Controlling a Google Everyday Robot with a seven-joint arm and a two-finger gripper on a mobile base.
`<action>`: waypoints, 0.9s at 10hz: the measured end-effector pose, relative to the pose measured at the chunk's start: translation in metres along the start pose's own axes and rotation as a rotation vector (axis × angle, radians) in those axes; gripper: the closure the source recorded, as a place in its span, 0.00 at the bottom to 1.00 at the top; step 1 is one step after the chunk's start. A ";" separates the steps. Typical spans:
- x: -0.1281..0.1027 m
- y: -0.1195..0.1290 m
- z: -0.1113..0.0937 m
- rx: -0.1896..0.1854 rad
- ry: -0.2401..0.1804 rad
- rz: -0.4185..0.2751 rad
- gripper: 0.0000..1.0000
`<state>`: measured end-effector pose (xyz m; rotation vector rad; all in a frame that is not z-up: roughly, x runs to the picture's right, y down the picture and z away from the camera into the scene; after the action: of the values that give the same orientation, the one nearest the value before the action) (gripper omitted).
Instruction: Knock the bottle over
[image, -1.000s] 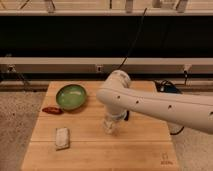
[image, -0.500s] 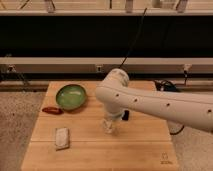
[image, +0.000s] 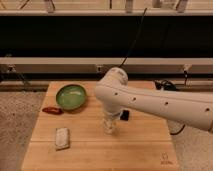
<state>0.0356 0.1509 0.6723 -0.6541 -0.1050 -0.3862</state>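
Observation:
A small clear, whitish plastic bottle (image: 110, 126) stands upright near the middle of the wooden table (image: 140, 150). Its top is hidden by my white arm (image: 150, 102), which reaches in from the right and bends down right over it. My gripper (image: 123, 115) is almost wholly hidden under the arm, right by the bottle's top. A small dark object lies to the right of the bottle. I cannot tell whether my gripper touches the bottle.
A green bowl (image: 71, 96) sits at the back left of the table. A red object (image: 52, 110) lies by the left edge. A flat whitish packet (image: 62, 137) lies at the front left. Black cables (image: 167, 86) run along the right edge.
The arm has shifted only slightly over the bottle. The bottle stands upright in the same place.

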 end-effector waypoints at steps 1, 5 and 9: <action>0.002 0.000 0.000 0.001 -0.002 0.001 0.98; -0.003 -0.007 -0.002 0.007 -0.015 -0.008 0.98; -0.005 -0.011 -0.004 0.008 -0.021 -0.015 0.98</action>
<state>0.0272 0.1425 0.6746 -0.6503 -0.1317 -0.3927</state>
